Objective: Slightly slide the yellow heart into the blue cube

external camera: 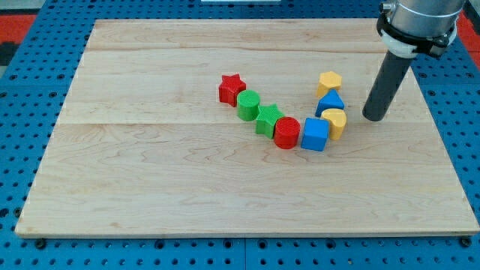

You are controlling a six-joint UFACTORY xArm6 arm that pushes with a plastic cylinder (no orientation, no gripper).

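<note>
The yellow heart [335,121] lies right of centre on the wooden board [150,187]. It touches the upper right side of the blue cube [315,134]. My tip [375,118] rests on the board a short way to the right of the yellow heart, apart from it. The rod rises toward the view's top right.
A blue triangle [329,103] sits just above the yellow heart, with a yellow hexagon [328,82] above that. Left of the blue cube run a red cylinder [286,133], a green star [268,120], a green cylinder [248,105] and a red star [232,88].
</note>
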